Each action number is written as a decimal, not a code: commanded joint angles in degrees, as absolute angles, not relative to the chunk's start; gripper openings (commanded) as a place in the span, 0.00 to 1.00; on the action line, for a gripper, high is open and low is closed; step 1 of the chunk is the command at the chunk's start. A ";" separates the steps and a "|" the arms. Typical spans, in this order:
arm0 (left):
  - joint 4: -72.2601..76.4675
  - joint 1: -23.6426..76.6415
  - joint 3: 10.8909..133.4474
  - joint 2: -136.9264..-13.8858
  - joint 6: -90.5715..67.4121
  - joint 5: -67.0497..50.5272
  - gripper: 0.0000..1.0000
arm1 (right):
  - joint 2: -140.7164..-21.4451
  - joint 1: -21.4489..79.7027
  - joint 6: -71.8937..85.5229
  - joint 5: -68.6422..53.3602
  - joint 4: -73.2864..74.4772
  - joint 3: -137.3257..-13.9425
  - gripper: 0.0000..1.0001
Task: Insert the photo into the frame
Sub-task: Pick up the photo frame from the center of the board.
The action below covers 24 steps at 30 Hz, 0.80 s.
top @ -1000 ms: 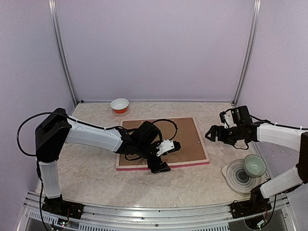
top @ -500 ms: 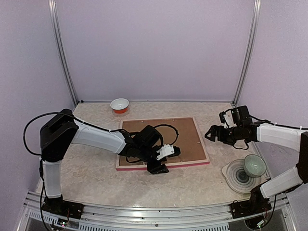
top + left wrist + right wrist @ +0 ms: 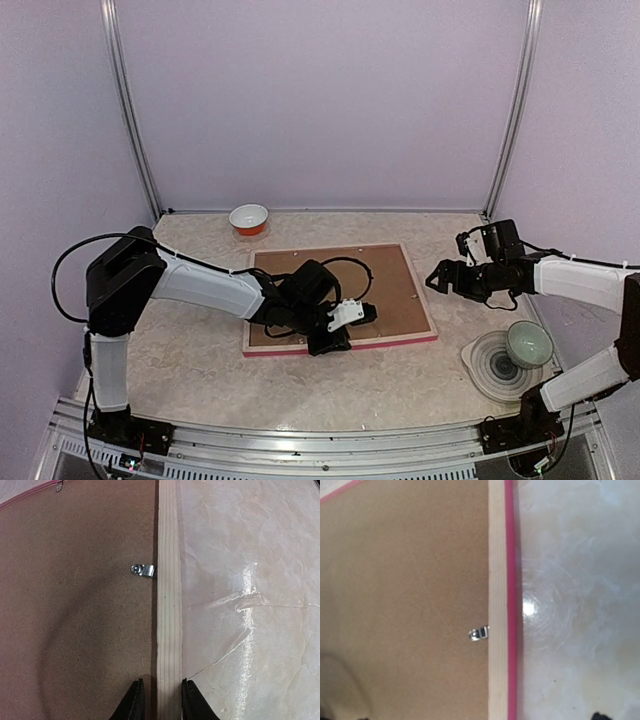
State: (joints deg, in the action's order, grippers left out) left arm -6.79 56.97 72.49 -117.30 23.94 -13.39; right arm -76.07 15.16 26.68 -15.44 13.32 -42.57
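The frame point(image 3: 400, 339) lies face down mid-table, with its pale wooden back rail point(image 3: 169, 580) up and a pink outer edge point(image 3: 509, 555). A brown backing board point(image 3: 385, 280) fills it, and the photo is hidden. My left gripper point(image 3: 330, 345) is down on the near rail. Its black fingers point(image 3: 134, 702) straddle the rail and are closing on it; midway between the tips is the left gripper point(image 3: 160, 682). My right gripper point(image 3: 437, 277) hovers open over the frame's right side, holding nothing.
A small metal clip point(image 3: 143, 570) sits on the board at the rail, and another clip point(image 3: 479, 633) shows on the right side. An orange-and-white bowl point(image 3: 249, 217) stands at the back. At the right, a pale cup point(image 3: 529, 343) rests on a glass plate point(image 3: 490, 365).
My left gripper has sunk onto the frame's near rail and its jaws have drawn in around it. The right arm has stayed where it was.
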 commanded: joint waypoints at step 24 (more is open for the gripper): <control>-12.14 58.30 74.23 -114.40 23.03 -12.10 0.00 | -82.50 12.21 30.56 -28.69 2.89 -36.51 0.95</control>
State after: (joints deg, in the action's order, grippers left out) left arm -7.97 57.74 72.71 -116.90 24.03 -12.64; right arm -80.90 13.41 29.08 -23.44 6.92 -37.91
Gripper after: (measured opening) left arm 0.144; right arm 0.955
